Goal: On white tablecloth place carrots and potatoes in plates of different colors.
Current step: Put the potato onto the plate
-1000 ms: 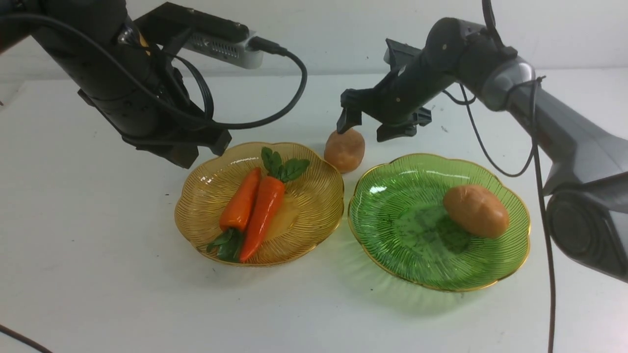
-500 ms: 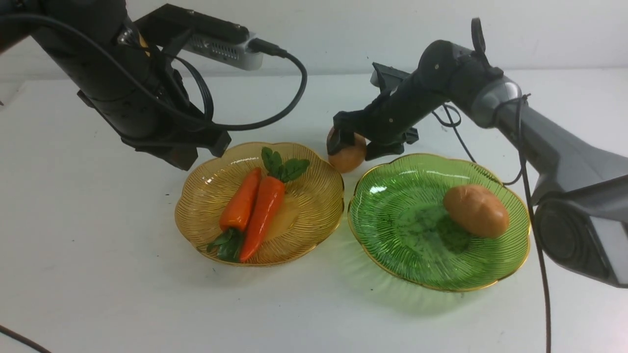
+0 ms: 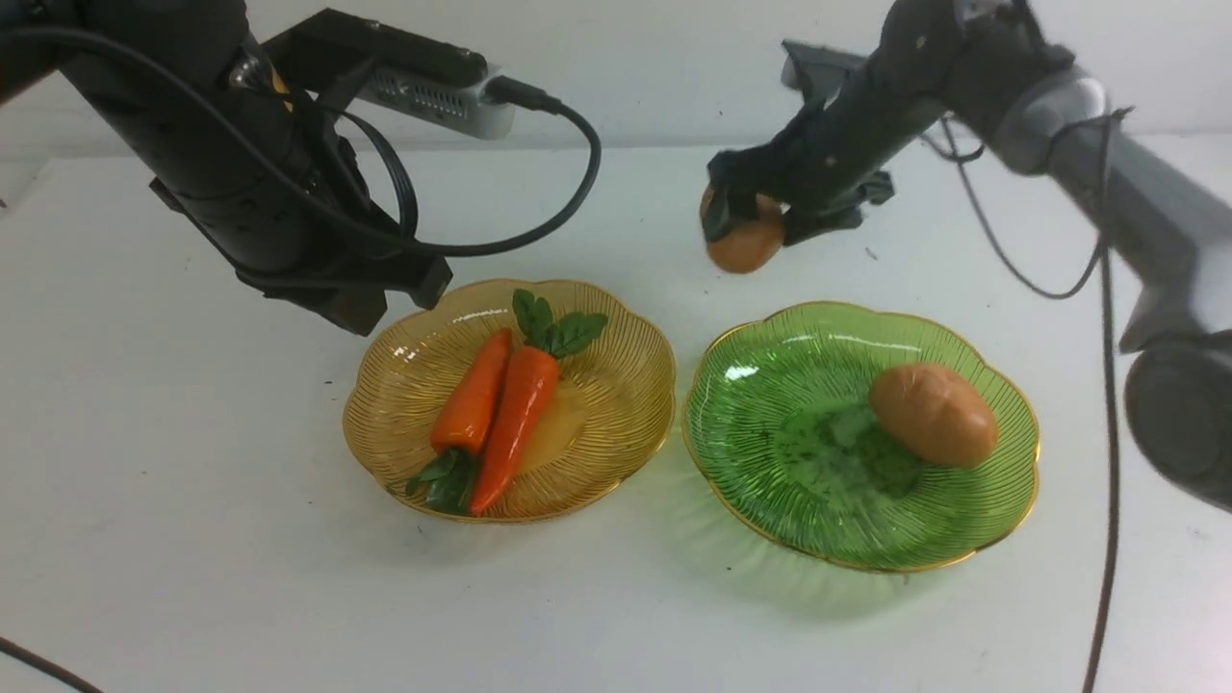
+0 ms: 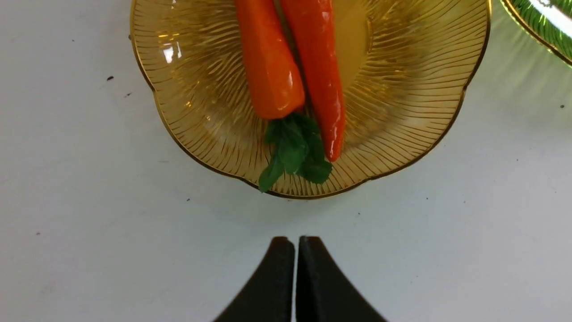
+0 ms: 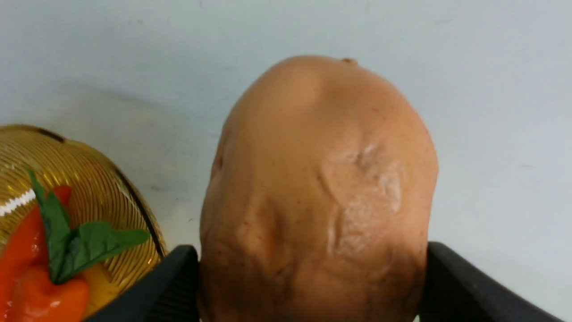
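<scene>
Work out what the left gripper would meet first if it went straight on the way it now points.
Probably the yellow plate, at its rim beside the carrot leaves. The left gripper's height is unclear, so it might touch the tablecloth first.

Carrots [image 3: 493, 414] in amber plate [image 3: 616, 423]—one potato [image 3: 932, 414] in green [image 3: 751, 462].

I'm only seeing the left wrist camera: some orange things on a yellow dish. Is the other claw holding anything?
Observer: Yes, the right claw is shut on a brown potato, held above the tablecloth.

Visitor: I see just a sliver of green. What's that?

Observer: A green plate, with another potato in it.

Visitor: Do both orange things have leaves?

Observer: Yes, both carrots do; the second one's leaves point away from the robot.
</scene>
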Robot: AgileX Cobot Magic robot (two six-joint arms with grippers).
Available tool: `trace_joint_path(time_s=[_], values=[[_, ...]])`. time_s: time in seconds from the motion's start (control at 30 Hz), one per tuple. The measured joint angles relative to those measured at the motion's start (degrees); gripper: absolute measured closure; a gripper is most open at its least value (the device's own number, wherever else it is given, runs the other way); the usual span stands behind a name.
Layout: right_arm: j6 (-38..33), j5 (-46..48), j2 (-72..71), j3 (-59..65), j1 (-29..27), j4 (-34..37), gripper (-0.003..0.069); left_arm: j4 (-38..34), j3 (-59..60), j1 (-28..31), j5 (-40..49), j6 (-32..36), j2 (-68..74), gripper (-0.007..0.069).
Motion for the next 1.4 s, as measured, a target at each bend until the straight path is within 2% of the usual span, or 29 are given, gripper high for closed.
trace_joint_path(time_s=[0.23, 0.4, 0.53, 0.63, 0.7, 0.87, 1.07, 1.17, 1.3, 1.4], values=[[1.73, 0.43, -16.49, 10.49, -2.65, -3.84, 0.0098, 0.00, 0.00, 0.00, 0.30, 0.00, 0.00, 0.0628], [-1.72, 0.51, -31.33, 32.07, 0.43, -4.53, 0.0098, -0.26, 0.00, 0.00, 0.30, 0.00, 0.00, 0.0628], [-4.52, 0.53, -34.44, 45.23, 1.67, -4.85, 0.0098, -1.00, 0.00, 0.00, 0.32, 0.00, 0.00, 0.0628], [-4.84, -2.87, -33.37, 53.14, 1.54, -5.62, 0.0098, -1.89, 0.00, 0.00, 0.32, 0.00, 0.00, 0.0628], [-4.57, -4.02, -32.31, 54.68, 1.54, -5.69, 0.0097, -2.75, 0.00, 0.00, 0.37, 0.24, 0.00, 0.0628], [-3.72, -1.57, -31.87, 53.93, 1.54, -5.52, -0.0015, -3.03, 0.00, 0.00, 0.36, 0.39, -0.17, 0.0628], [-3.04, -0.73, -34.92, 50.61, 1.54, -5.88, -0.0030, -3.03, 0.00, -0.06, 0.53, 0.39, -4.13, 0.0628], [-3.04, -0.54, -42.92, 50.93, 1.54, -6.85, 0.0020, -3.03, 0.79, -0.06, 0.59, 0.43, -8.62, 0.0628], [-1.72, -0.12, -62.40, 56.75, 1.54, -12.42, 0.0223, -3.03, 8.05, -0.06, -1.31, 0.43, -19.62, 0.0628], [-0.96, -1.44, -77.95, 64.94, 1.54, -15.39, 0.0400, -3.03, 18.24, -0.06, -6.91, 0.43, -30.86, 0.0628]])
